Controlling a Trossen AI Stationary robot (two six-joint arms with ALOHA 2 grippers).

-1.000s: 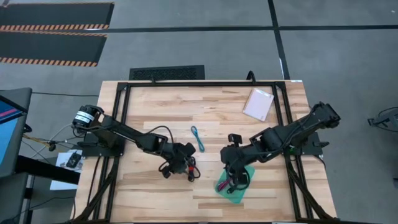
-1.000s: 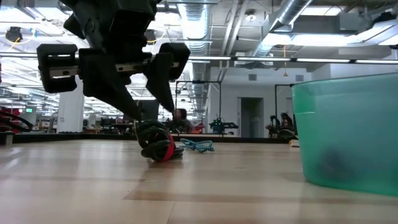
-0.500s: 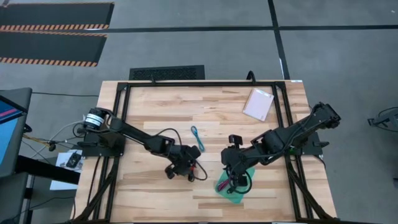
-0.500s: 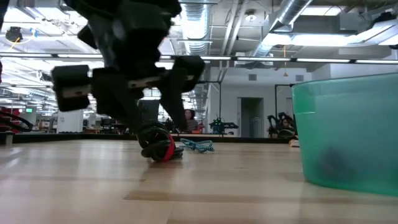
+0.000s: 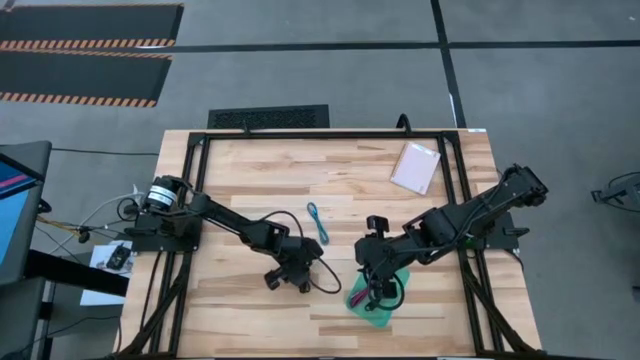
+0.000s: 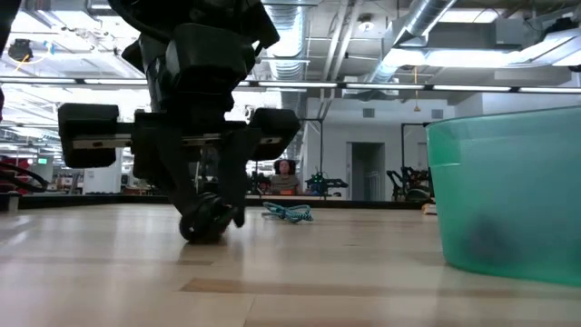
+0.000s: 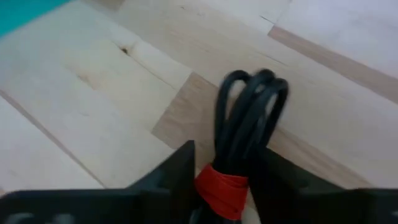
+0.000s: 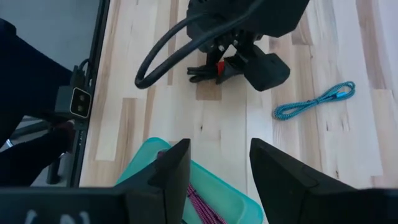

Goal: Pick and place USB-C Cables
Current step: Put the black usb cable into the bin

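While the left hand (image 5: 301,276) sits low on the wooden desk (image 5: 250,180) near its middle, its two dark fingers (image 7: 177,171) close in on either side of the black cable with the red band (image 7: 239,140); the left wrist view shows the red band between them and the black loops lying forward on the wood, and the low view shows the bundle touching the desk under the hand. The fingers are narrowed to the bundle's width and look to be gripping it, the cable not lifted. Just beyond that hand, toward the desk's far side, the teal-blue cable (image 5: 318,222) lies folded into a bundle on the wood, apart from both arms. Beside it to the right, the right hand (image 5: 380,290) hangs over the green tray (image 5: 376,312) near the desk's front edge, its fingers (image 8: 171,168) spread wide and holding nothing. Inside the tray lies the maroon-pink cable (image 8: 204,208), seen between those fingers in the right wrist view. A pale pink packet (image 5: 416,166) rests flat near the desk's far right corner.
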